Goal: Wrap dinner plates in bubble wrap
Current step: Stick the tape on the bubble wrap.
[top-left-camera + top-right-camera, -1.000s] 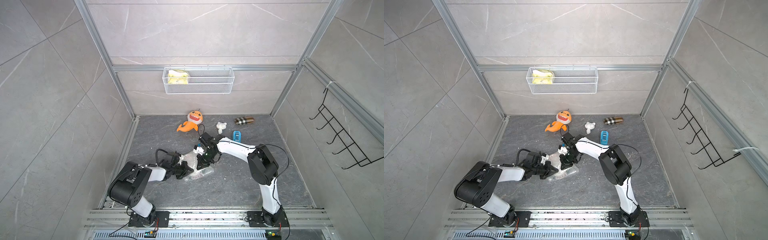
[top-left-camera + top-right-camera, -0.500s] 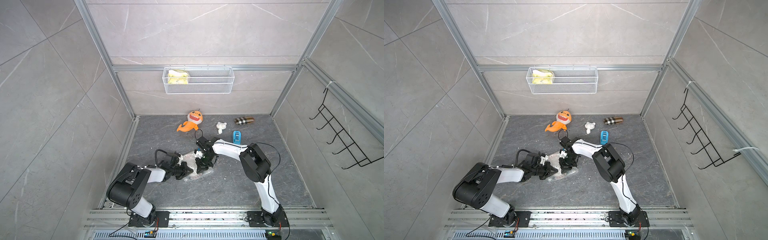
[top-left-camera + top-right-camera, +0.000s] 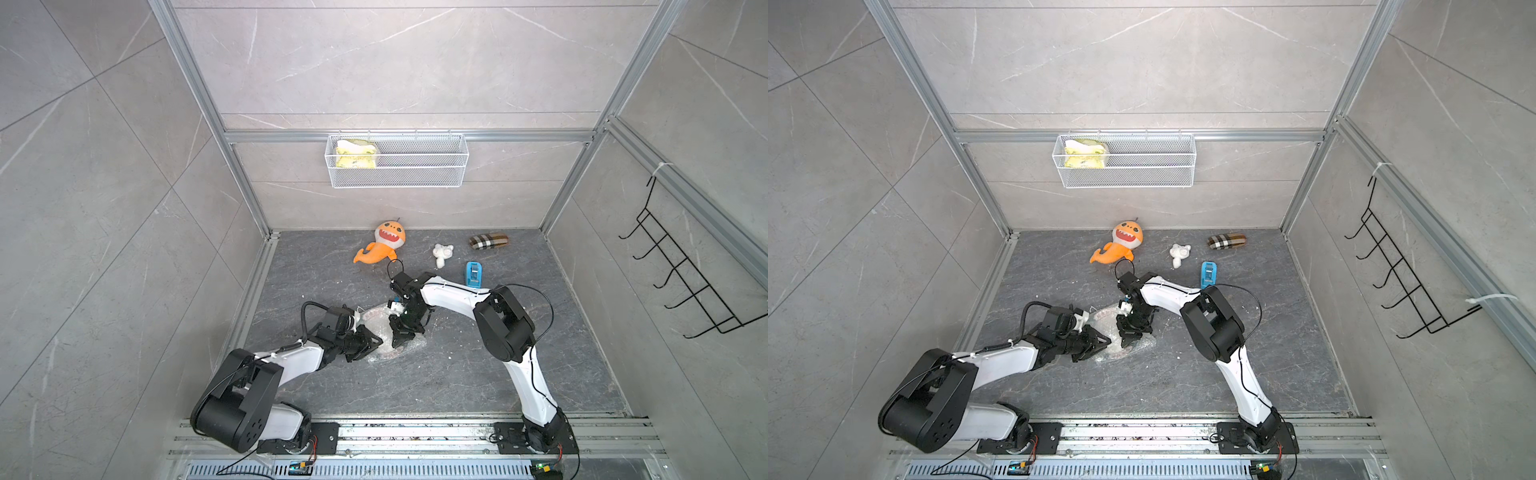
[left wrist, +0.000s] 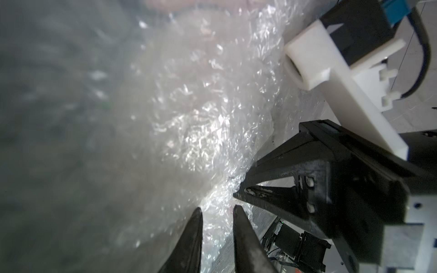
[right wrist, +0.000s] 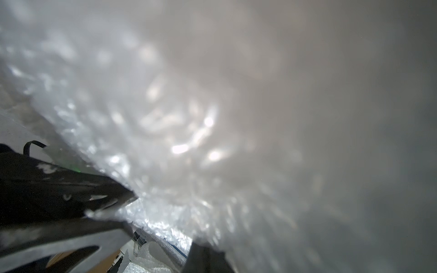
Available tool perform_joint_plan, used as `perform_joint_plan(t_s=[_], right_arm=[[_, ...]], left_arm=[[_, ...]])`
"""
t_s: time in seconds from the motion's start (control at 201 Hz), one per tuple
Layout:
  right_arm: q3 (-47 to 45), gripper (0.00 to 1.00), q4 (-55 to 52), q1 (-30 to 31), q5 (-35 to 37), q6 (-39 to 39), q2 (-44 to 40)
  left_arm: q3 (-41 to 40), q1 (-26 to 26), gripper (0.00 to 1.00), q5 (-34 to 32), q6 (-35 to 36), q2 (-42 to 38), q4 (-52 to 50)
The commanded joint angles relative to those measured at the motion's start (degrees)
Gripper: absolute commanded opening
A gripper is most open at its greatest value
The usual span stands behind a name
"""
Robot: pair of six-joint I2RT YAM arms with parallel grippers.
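Note:
The bubble wrap (image 3: 409, 350) lies crumpled in a bundle on the dark floor in both top views (image 3: 1136, 348). The dinner plate is hidden under it. My left gripper (image 3: 378, 343) reaches the bundle from its left side. In the left wrist view this gripper (image 4: 217, 208) stands open a little, with a fold of bubble wrap (image 4: 194, 118) between its tips. My right gripper (image 3: 397, 341) points down onto the bundle's middle and is shut on the bubble wrap; its closed tips (image 4: 237, 192) sit close to the left gripper. Bubble wrap (image 5: 165, 118) fills the right wrist view.
An orange shark plush (image 3: 384, 245), a small white figure (image 3: 442, 254), a checked pouch (image 3: 488, 242) and a blue item (image 3: 473, 274) lie towards the back wall. A wire basket (image 3: 397, 160) hangs on that wall, and a black hook rack (image 3: 685, 282) on the right wall.
My right gripper has moved nearer the front, over the bundle and closer to the left gripper. The left gripper's jaws have parted a little.

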Motion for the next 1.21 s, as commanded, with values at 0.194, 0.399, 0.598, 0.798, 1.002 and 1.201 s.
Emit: perform_joint_plan(t_s=[0.194, 0.399, 0.598, 0.798, 1.002, 1.201], right_arm=[[-3.32, 0.0, -1.63, -0.05, 5.05, 1.1, 2.94], [-3.25, 0.0, -0.68, -0.03, 4.79, 1.41, 2.85], [-3.41, 0.0, 0.03, -0.05, 4.63, 1.84, 2.85], [-3.78, 0.0, 0.68, 0.03, 4.61, 2.02, 2.65], [-4.22, 0.0, 1.47, 0.02, 4.87, 2.38, 2.16], [-5.66, 0.0, 1.67, 0.02, 5.72, 2.37, 0.2]], left_arm=[[5.38, 0.48, 0.15, 1.89, -5.41, 1.21, 5.57], [6.63, -0.55, 0.13, 5.0, -11.21, 8.81, 16.01], [9.06, -3.44, 0.12, 3.82, -11.84, 13.89, 18.23], [8.93, -4.04, 0.11, 0.97, -11.93, 12.92, 17.41], [8.44, -5.54, 0.08, -0.71, -10.52, 18.76, 18.49], [6.3, -5.64, 0.06, -7.81, -3.17, 19.75, 9.43]])
